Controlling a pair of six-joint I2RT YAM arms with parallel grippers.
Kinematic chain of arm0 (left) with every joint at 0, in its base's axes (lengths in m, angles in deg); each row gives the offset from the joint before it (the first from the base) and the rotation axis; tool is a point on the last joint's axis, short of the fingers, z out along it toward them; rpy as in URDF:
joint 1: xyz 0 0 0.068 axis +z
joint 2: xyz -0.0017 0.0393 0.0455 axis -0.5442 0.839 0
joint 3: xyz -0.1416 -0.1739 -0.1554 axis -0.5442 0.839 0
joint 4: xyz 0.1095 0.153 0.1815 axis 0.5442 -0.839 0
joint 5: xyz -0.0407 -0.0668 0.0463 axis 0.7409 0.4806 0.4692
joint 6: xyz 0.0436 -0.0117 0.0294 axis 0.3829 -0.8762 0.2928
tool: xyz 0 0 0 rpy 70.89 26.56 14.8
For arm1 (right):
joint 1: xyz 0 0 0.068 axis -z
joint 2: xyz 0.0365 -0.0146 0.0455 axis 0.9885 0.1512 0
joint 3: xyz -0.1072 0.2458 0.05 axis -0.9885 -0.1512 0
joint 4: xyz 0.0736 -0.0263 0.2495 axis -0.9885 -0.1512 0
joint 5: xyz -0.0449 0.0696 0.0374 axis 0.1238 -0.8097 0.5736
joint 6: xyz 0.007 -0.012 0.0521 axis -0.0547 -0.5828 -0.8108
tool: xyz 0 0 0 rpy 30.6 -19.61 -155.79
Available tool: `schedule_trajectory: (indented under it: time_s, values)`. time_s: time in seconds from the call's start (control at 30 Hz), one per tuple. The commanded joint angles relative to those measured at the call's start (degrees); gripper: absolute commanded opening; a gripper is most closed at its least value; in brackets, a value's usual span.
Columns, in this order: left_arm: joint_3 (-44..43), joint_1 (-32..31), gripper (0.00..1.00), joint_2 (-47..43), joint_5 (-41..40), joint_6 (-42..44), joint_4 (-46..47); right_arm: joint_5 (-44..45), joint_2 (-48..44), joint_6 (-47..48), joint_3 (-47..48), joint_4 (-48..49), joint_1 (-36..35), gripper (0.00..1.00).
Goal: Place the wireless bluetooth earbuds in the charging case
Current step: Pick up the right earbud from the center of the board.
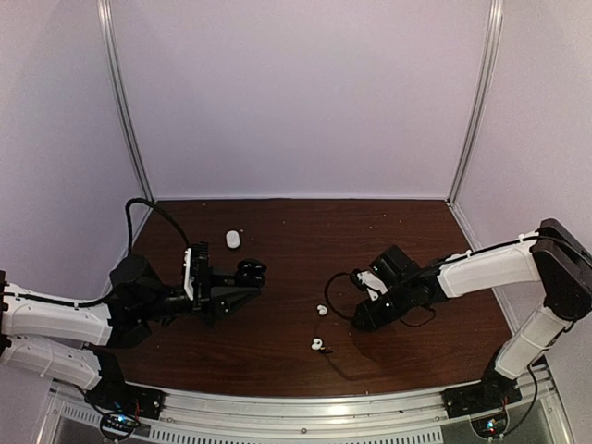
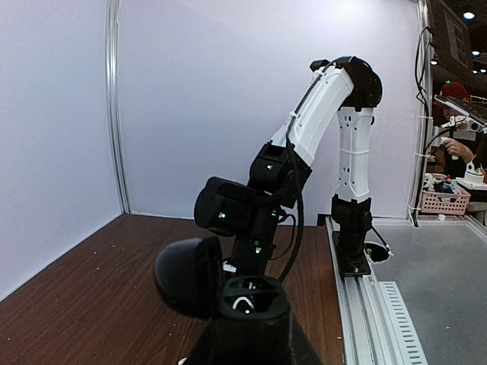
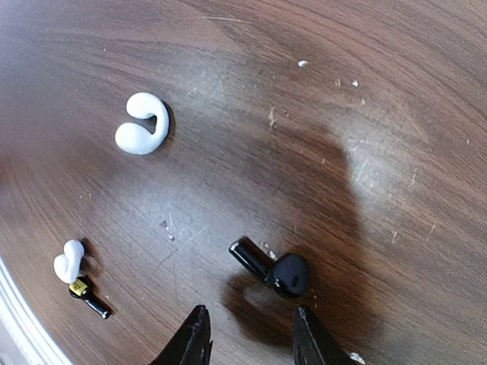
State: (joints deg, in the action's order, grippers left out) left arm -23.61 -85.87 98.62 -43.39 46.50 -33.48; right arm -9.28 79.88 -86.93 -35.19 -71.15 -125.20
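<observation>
My left gripper (image 1: 239, 282) is shut on a black charging case (image 1: 251, 272) and holds it above the table with its lid open. In the left wrist view the case (image 2: 249, 300) is upright, its lid (image 2: 186, 275) swung left and its sockets showing. My right gripper (image 3: 251, 338) is open just above the table. A black earbud (image 3: 275, 271) lies flat just ahead of the fingertips (image 3: 195, 334), not touched. Two white earbuds lie left of that gripper (image 1: 361, 319), one nearer (image 1: 322, 310) (image 3: 142, 125) and one toward the front (image 1: 317, 345) (image 3: 68, 262).
A white case (image 1: 233, 239) lies at the back left of the brown table (image 1: 296, 259). A small black and yellow piece (image 3: 88, 299) lies against the front white earbud. White walls enclose three sides. A metal rail (image 1: 305, 407) runs along the near edge.
</observation>
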Motion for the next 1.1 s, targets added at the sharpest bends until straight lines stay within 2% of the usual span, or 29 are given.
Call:
schedule_trajectory:
  time_s: [0.0, 0.4, 0.63, 0.9, 1.07]
  values:
    - [0.3, 0.4, 0.08, -0.3, 0.4, 0.9, 2.6, -1.1, 1.7, -3.4, 0.2, 1.5, 0.2, 0.39]
    - [1.3, 0.3, 0.08, -1.5, -0.5, 0.8, 2.4, 1.3, 8.1, 1.9, 7.1, 0.3, 0.8, 0.39]
    - [1.5, 0.4, 0.08, -1.5, -0.7, 0.9, 2.4, -0.7, 10.2, 5.5, 9.6, -1.8, 0.7, 0.35]
    - [1.4, 0.3, 0.08, -1.1, -0.3, 0.9, 2.5, 4.7, 12.9, 12.8, 16.3, -12.9, -0.4, 0.32]
    - [1.4, 0.3, 0.08, -1.3, -0.3, 1.0, 2.4, 8.7, 15.3, 14.1, 21.2, -18.4, -1.2, 0.32]
